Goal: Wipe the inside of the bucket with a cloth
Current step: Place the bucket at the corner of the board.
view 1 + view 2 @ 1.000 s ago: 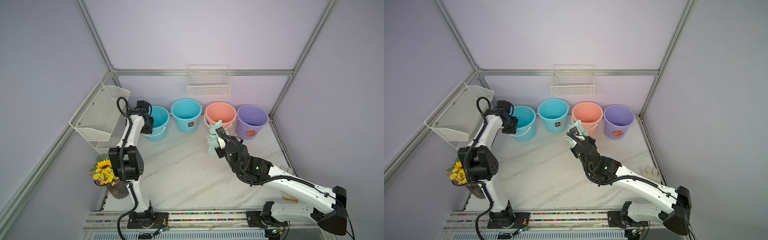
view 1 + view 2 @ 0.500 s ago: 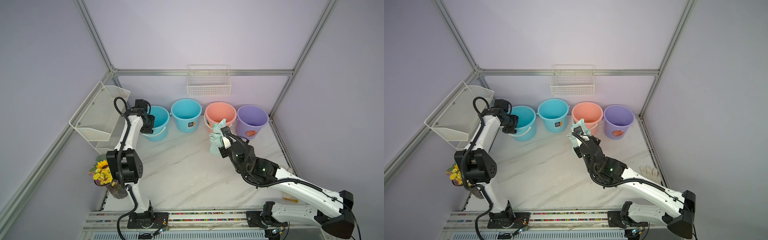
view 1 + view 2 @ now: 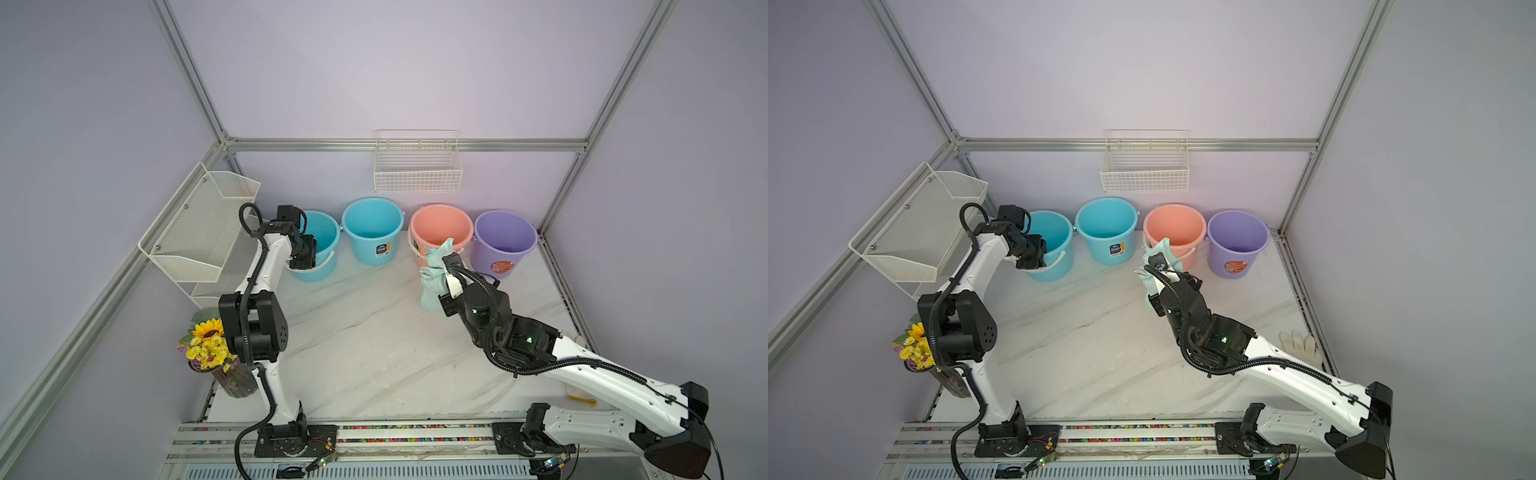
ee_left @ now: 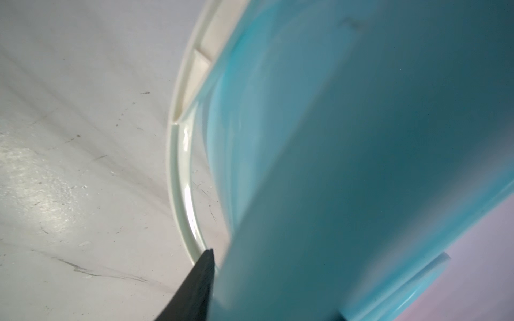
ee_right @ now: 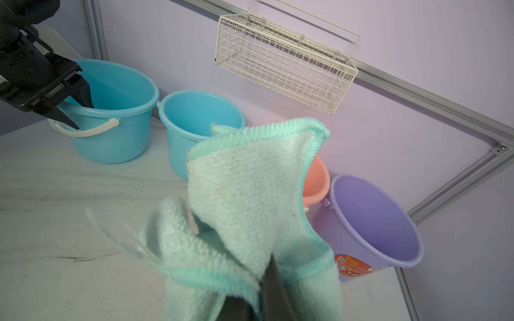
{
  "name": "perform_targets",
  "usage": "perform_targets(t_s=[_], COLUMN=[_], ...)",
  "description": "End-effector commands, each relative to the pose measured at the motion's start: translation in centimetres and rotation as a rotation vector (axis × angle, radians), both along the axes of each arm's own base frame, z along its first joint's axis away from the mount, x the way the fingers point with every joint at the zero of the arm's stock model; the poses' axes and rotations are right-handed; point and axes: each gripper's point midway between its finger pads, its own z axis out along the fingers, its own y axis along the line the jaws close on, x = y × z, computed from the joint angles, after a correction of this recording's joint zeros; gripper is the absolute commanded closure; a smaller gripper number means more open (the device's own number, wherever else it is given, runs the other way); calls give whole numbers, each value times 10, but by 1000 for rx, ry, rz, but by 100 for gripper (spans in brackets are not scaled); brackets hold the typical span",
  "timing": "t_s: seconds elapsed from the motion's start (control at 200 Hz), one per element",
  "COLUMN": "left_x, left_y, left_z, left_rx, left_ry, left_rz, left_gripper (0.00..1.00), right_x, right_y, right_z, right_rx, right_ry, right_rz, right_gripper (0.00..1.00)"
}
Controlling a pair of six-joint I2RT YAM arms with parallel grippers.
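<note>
Lilac-walled booth, white marbled desk point(image 3: 374, 353); we list four buckets in a row at the back wall.

Change since a second ago: the right hand point(image 3: 448, 269) and its cloth point(image 5: 250, 194) have edged sideways. The cloth's upper corner now overlaps the front rim of the salmon bucket point(image 3: 440, 224). The left hand point(image 5: 82, 115) stays at the leftmost teal bucket point(image 5: 116, 139).

Right hand: fingers pressed together on a bunched fold of the mint cloth. It holds the cloth clear of the desk, draped above and below the fingers. The salmon bucket is just ahead of it, the purple bucket point(image 3: 505, 241) ahead and to its right.

Left hand: fingers parted astride the teal rim. One finger is inside; the outer finger point(image 4: 200, 280) is just beside the wall by the white handle point(image 5: 91, 130). A sliver of desk shows between that finger and the wall.
</note>
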Motion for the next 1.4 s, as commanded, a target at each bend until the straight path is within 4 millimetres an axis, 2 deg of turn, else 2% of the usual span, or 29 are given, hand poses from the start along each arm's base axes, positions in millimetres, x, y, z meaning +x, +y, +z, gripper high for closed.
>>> perform_targets(t_s=[0.0,0.13,0.36,0.515,0.6,0.69,0.92,0.94,0.975,1.025,1.165,1.395], left_x=[10,8,15,21,23,29,45,46,50,54,68,89], left_y=[-6,-9,-20,-38,-49,-65,-102,-105,-110,-117,-134,-152], left_z=[17,34,83,115,123,123,102,100,95,90,74,46], left_rx=[-40,-41,-43,-22,-6,-18,2,2,4,4,-3,-4], left_ry=[-59,-111,-267,-411,-434,-436,-400,-397,-390,-381,-364,-333], left_rz=[1,7,-47,-106,-139,-182,-229,-232,-238,-242,-255,-258], left_gripper=[56,50,41,35,32,30,23,21,11,7,10,21], right_x=[0,-1,-1,-1,-1,-2,-3,-4,-4,-4,-5,-7], right_y=[-6,-7,-7,-7,-8,-8,-9,-10,-11,-12,-14,-20], right_z=[15,17,19,19,20,21,22,23,22,23,21,23], right_rx=[48,52,56,55,60,66,68,70,67,71,66,51], right_ry=[-16,-19,-23,-22,-23,-25,-24,-25,-24,-27,-26,-34], right_rz=[-29,-30,-28,-29,-27,-24,-25,-25,-28,-31,-34,-48], right_gripper=[100,100,100,100,100,100,100,100,100,100,100,100])
